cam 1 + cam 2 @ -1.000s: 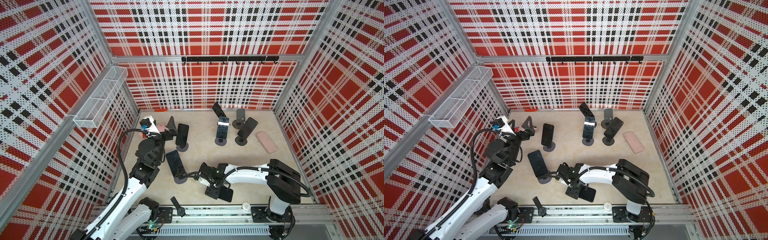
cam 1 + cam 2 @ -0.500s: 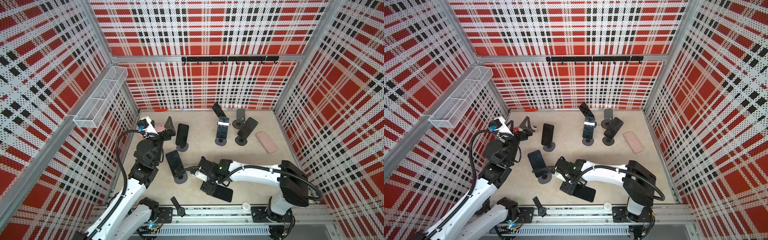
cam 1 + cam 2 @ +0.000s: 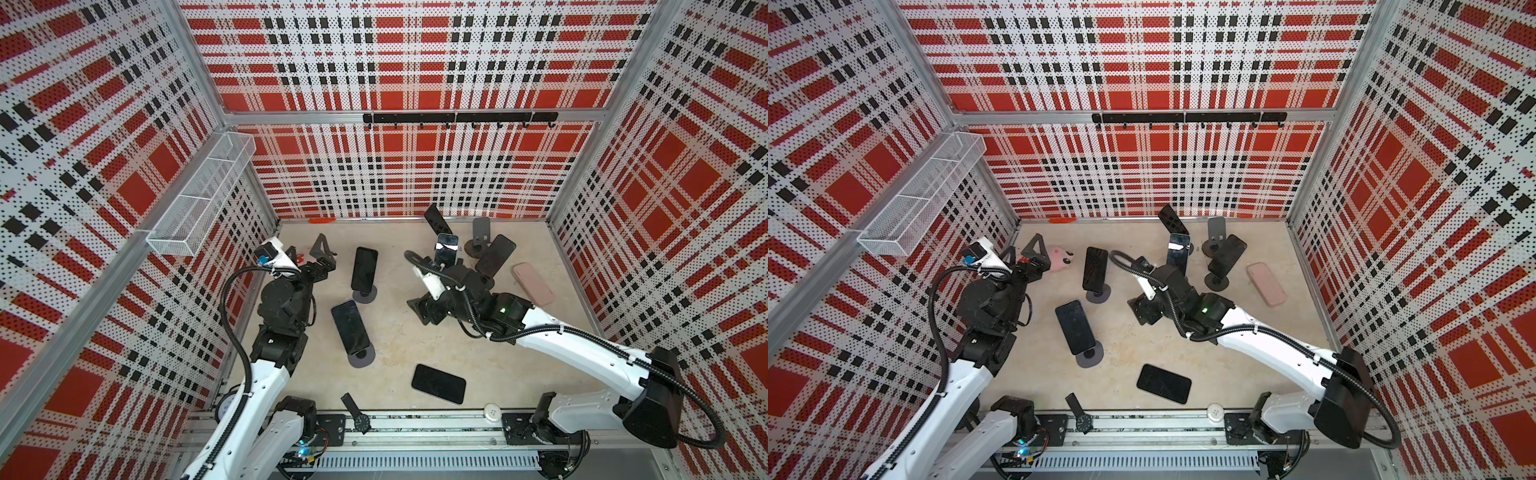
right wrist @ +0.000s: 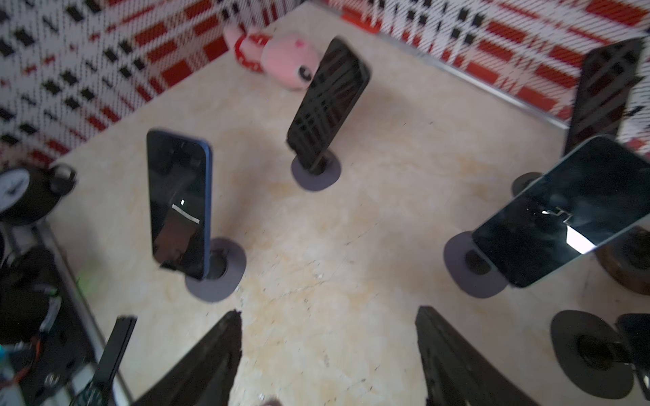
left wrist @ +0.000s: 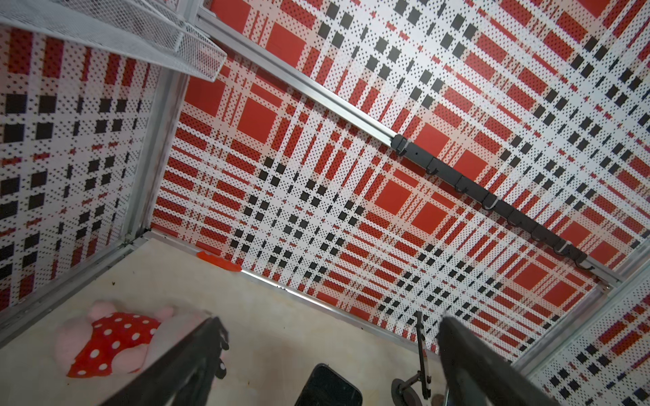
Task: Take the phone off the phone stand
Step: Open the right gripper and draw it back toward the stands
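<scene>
The phone (image 3: 438, 383) lies flat, screen up, at the lower centre of both top views, off any stand. Its long axis runs left to right, dipping slightly rightward. Just to its upper left, a phone stand (image 3: 361, 356) props another phone (image 3: 351, 328).

The right gripper (image 3: 419, 309) hangs near the middle, well apart from the phone, its arm stretched diagonally from the lower right. The right wrist view shows its jaws spread over bare table (image 4: 334, 246).

The left gripper (image 5: 329, 321), wide and empty, points at the back wall (image 5: 351, 193).

Neither wrist view takes in the flat phone. Both show a pink plush toy (image 3: 1059, 257).
</scene>
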Motion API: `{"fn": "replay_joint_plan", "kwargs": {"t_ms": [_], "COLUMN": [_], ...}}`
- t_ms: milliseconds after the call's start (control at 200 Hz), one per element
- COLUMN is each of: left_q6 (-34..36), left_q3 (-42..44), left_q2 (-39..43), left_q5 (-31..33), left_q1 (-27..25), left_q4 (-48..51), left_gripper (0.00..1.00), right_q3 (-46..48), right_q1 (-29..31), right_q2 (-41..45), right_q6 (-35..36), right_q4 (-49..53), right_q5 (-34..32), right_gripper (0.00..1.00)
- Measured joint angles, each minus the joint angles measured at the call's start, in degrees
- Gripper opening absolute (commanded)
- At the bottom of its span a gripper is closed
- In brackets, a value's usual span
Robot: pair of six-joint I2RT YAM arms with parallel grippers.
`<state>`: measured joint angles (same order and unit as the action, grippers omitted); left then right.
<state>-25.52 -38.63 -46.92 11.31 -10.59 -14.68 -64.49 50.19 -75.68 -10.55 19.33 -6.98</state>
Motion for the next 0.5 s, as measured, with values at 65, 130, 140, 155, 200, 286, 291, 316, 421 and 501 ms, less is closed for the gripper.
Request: {"fn": "replay_joint_plan", "kwargs": {"t_ms": [65, 130, 140, 155, 200, 286, 291, 316, 421, 501], "left_q6": [-0.11, -0.37, -0.42, -0.5, -0.9, -1.53, -1.57, -1.77, -2.75, -2.95], "left_q3": [-0.04, -0.04, -0.04, -0.02, 0.04, 0.61, 0.68, 0.92, 1.25, 1.18], "left_q2": [-0.96, -1.27, -1.27, -1.25, -1.11, -0.57, -0.5, -0.33, -0.31, -0.55], "left_q5": [-0.85, -1.68, -1.73, -1.92, -2.23, -2.34, -2.36, -2.34, -2.51, -3.08], "left_q1": [0.02, 0.02, 0.02, 0.02, 0.02, 0.02, 0.02, 0.02, 0.02, -0.15], "left_q4": [0.81, 1.7, 1.81, 1.92, 2.03, 2.08, 2.08, 2.19, 2.56, 3.1], "left_gripper": [0.98, 0.98, 0.98, 0.98, 0.98, 0.98, 0.98, 0.98, 0.98, 0.98], "right_q3": [-0.26, -1.16, -1.44, -1.79, -3.15, -5.49, -5.55, -6.21, -8.31, -10.23], "right_q1": [-2.62, -5.25, -5.62, -6.12, -7.72, -10.54, -10.64, -11.43, -13.57, -15.08], "right_q2": [0.04, -0.28, -0.37, -0.57, -1.14, -2.34, -2.43, -2.86, -5.16, -7.91], "right_q6": [-0.5, -1.14, -1.18, -1.29, -1.66, -2.8, -2.78, -3.02, -2.93, -1.97], "right_q4": [-3.06, -4.24, -4.31, -4.44, -4.7, -5.51, -5.55, -5.79, -6.91, -7.23], "right_q5": [-0.68, -0.92, -0.94, -1.03, -1.27, -2.08, -2.05, -2.12, -2.34, -1.03], "right_gripper": [0.84, 0.86, 0.87, 0.87, 0.89, 0.91, 0.91, 0.91, 0.95, 0.99]}}
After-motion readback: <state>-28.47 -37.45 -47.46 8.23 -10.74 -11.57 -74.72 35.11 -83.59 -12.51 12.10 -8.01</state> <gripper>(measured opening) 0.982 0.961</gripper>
